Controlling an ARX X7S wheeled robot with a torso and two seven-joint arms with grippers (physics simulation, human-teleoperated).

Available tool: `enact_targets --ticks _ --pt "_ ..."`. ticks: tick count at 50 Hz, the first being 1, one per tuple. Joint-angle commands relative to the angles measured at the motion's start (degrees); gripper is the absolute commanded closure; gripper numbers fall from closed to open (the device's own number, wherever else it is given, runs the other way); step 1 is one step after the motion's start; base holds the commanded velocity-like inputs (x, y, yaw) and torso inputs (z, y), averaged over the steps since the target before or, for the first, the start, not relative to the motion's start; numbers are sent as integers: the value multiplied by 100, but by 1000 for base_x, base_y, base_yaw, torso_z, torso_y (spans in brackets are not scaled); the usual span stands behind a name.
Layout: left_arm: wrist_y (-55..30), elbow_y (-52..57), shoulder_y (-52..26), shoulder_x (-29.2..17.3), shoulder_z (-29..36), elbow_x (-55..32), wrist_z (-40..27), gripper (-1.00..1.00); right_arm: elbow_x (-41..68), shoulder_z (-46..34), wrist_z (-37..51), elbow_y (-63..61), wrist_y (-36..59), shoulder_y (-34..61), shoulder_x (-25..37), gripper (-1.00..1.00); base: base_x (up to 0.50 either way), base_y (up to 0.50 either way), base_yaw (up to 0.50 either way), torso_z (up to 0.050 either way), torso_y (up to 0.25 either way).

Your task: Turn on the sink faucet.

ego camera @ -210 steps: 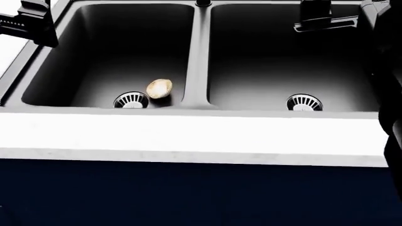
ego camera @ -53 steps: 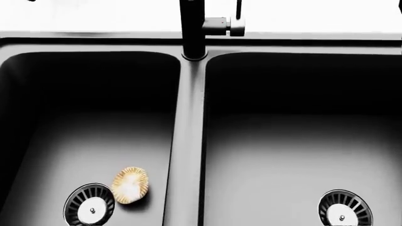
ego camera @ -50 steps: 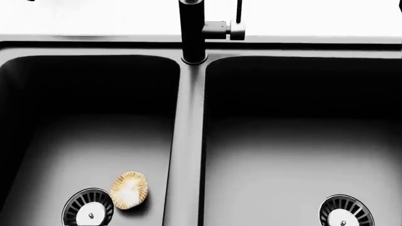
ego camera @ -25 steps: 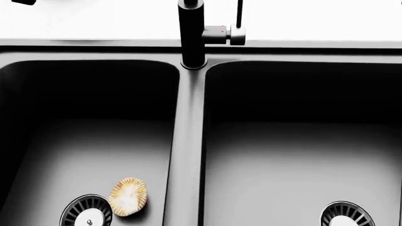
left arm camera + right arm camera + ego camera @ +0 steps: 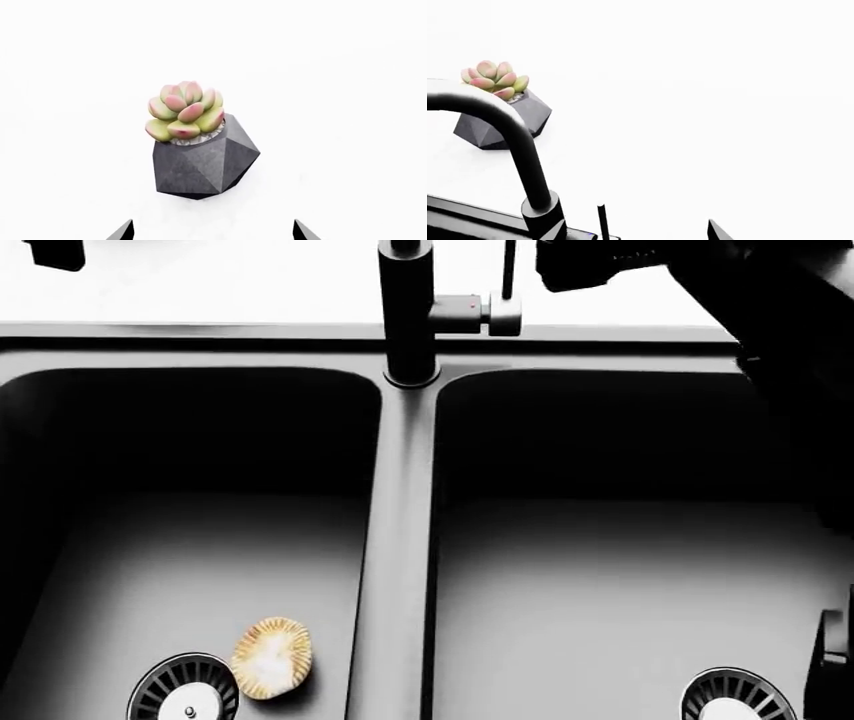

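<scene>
The sink faucet (image 5: 408, 310) is a black upright post at the back of the divider ridge of the dark grey double sink (image 5: 400, 540). Its grey lever stub (image 5: 470, 313) with a red dot points right, with a thin black rod (image 5: 509, 265) beyond it. My right gripper (image 5: 587, 260) hovers just right of the lever, above the counter. In the right wrist view my right gripper (image 5: 635, 234) is open, the rod (image 5: 602, 222) stands between its fingertips and the faucet's post (image 5: 544, 212) is beside one of them. My left gripper (image 5: 212, 233) is open and empty, facing a potted succulent (image 5: 197, 145).
A pale ribbed shell-like object (image 5: 274, 657) lies in the left basin beside its drain (image 5: 184, 695). The right basin's drain (image 5: 734, 702) shows at the bottom edge. My right arm (image 5: 787, 330) crosses the upper right. White counter (image 5: 200, 290) runs behind the sink.
My right arm and gripper have come into the head view at the top right, close to the lever. A bit more of the left gripper shows at the top left.
</scene>
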Motion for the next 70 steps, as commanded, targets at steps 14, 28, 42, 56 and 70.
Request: enact_targets --ticks 14,28,42,56,70 --pt "8 33 141 -29 -12 -46 -22 -100 -93 -96 79 6 -500 -714 -246 -100 0 0 0 0 0" --pt "55 72 260 -102 -120 -110 -63 -100 -690 -574 -391 2200 -1913 -172 -723 -100 0 0 0 0 0" --pt "69 161 406 -92 -123 -157 -70 -100 -1163 -731 -1068 6015 -4109 1108 -1360 -100 0 0 0 0 0" --pt "226 25 555 -127 -204 -193 -81 -100 -1874 -205 -1253 6233 -4144 1139 -1618 -100 0 0 0 0 0" --pt "324 16 664 -102 -216 -218 -92 -100 -2676 544 -1266 6234 -4044 1121 -1754 -100 0 0 0 0 0"
